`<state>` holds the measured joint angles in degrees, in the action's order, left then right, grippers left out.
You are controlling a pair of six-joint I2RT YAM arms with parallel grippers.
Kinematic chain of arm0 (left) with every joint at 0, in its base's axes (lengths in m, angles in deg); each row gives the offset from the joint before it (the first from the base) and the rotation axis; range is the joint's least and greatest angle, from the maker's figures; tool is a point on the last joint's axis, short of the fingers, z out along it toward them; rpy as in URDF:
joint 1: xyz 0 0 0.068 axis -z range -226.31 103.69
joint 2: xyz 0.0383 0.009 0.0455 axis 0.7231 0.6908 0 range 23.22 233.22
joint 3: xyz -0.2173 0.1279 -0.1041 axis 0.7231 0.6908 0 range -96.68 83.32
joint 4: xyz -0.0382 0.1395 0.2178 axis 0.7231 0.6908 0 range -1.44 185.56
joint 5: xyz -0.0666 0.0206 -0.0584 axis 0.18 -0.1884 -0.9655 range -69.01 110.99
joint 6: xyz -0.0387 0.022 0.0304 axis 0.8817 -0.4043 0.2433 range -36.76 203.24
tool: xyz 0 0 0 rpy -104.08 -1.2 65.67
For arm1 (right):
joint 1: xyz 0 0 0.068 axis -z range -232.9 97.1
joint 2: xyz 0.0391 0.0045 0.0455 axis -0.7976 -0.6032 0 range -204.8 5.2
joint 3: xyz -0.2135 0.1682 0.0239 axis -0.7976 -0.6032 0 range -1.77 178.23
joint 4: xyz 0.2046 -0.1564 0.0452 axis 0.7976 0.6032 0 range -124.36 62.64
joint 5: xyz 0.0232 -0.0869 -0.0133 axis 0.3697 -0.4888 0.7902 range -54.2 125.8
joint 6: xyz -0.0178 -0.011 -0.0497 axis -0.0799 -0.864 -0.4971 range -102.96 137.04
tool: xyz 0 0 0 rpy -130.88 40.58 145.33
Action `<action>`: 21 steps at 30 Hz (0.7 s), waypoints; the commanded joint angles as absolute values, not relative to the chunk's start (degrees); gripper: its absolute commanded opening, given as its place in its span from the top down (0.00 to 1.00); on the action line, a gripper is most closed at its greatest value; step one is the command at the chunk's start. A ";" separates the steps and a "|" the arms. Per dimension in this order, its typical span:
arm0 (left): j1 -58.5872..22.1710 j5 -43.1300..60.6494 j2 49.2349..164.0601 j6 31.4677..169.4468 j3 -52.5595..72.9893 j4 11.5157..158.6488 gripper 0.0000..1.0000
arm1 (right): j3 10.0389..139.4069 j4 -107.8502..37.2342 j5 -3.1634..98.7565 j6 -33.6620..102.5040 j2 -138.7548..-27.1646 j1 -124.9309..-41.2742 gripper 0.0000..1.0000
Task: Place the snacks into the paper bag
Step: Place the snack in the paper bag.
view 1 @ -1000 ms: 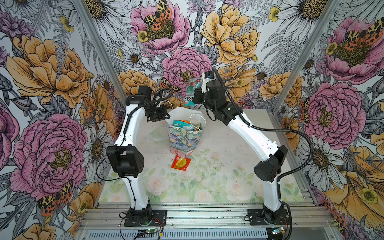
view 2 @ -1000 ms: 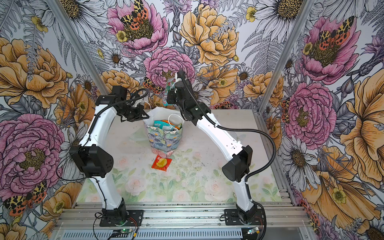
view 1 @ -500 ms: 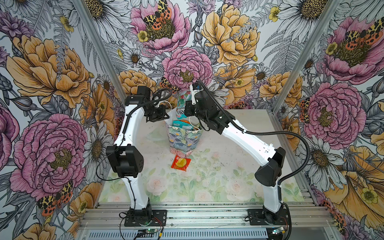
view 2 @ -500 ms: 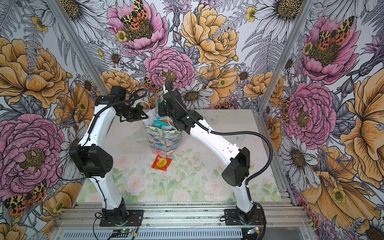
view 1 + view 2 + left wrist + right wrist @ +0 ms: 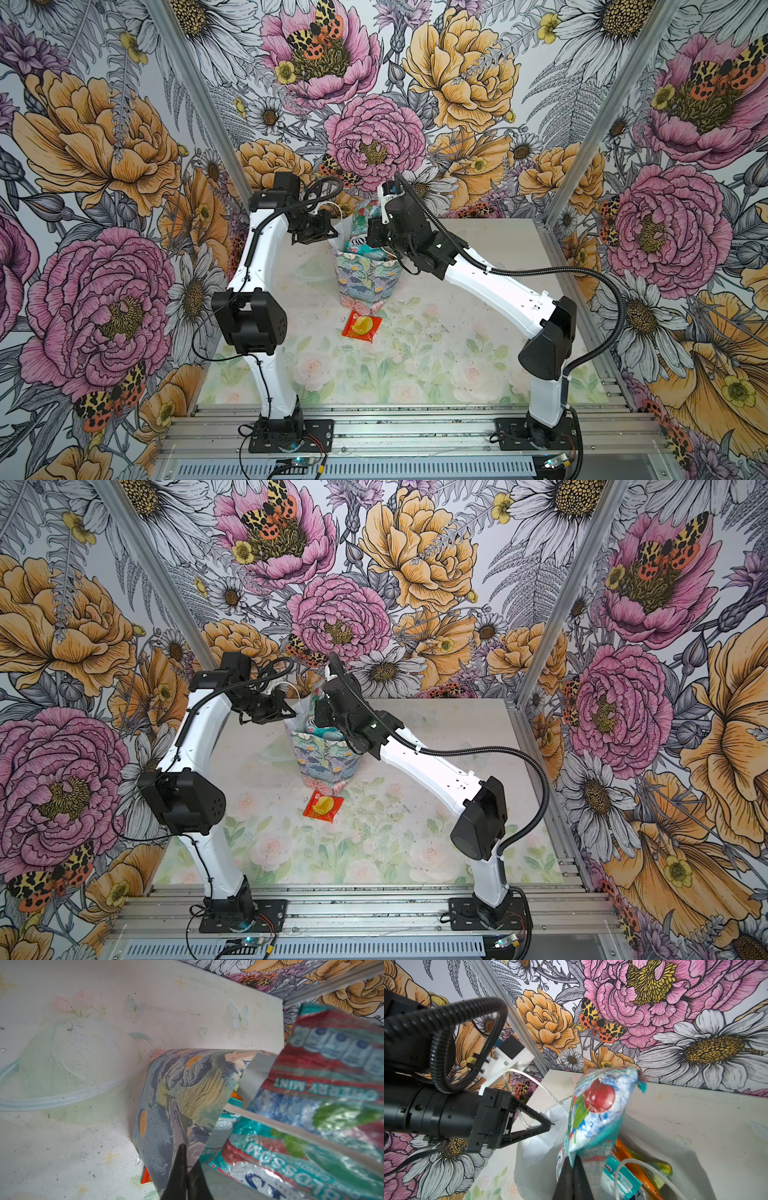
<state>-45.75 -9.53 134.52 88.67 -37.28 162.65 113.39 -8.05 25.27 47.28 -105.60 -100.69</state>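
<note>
Right gripper [image 5: 572,1159], moved over bag [image 5: 365,278], clenches teal packet [image 5: 598,1109]; left gripper [image 5: 184,1149] clenches bag rim toward bench's [image 5: 478,257] far edge.

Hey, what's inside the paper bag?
The paper bag holds a teal packet, an orange packet and a yellow-green packet; the cherry mint packet in the right gripper pokes into its mouth. Anything beneath is covered.
</note>
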 commanded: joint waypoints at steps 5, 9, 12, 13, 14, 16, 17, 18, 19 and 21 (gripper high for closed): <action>-46.01 -11.72 131.30 87.81 -37.00 161.43 1.00 | 111.50 -13.42 25.49 50.65 -103.44 -101.06 0.99; -46.06 -11.71 131.22 87.72 -36.90 161.43 1.00 | 110.69 -13.43 23.96 49.58 -101.25 -100.79 0.58; -46.18 -11.71 131.15 87.68 -36.76 161.43 1.00 | 110.15 -13.35 23.05 47.66 -99.16 -100.17 0.44; -46.09 -11.72 131.15 87.64 -36.74 161.45 1.00 | 109.65 -13.42 23.12 47.61 -98.36 -99.91 0.43; -46.23 -11.80 131.15 87.63 -36.74 161.44 1.00 | 109.21 -13.35 23.25 47.60 -97.84 -99.48 0.43; -46.21 -11.87 131.15 87.54 -36.70 161.43 1.00 | 107.91 -13.34 24.15 48.06 -96.69 -98.65 0.43; -46.15 -11.85 131.15 87.63 -36.74 161.43 1.00 | 107.10 -13.33 24.46 48.77 -96.20 -98.62 0.43; -46.25 -11.72 131.10 87.63 -36.74 161.45 1.00 | 106.06 -13.32 24.89 49.30 -95.69 -98.63 0.44; -46.22 -11.71 131.05 87.63 -36.72 161.48 1.00 | 105.13 -13.33 25.34 49.69 -95.30 -97.20 0.45; -46.22 -11.71 131.06 87.63 -36.67 161.46 1.00 | 103.29 -13.18 26.39 50.36 -94.72 -96.48 0.47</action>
<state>-45.75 -9.56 134.26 88.65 -36.97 162.52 105.63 -12.58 25.12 49.24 -95.63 -97.74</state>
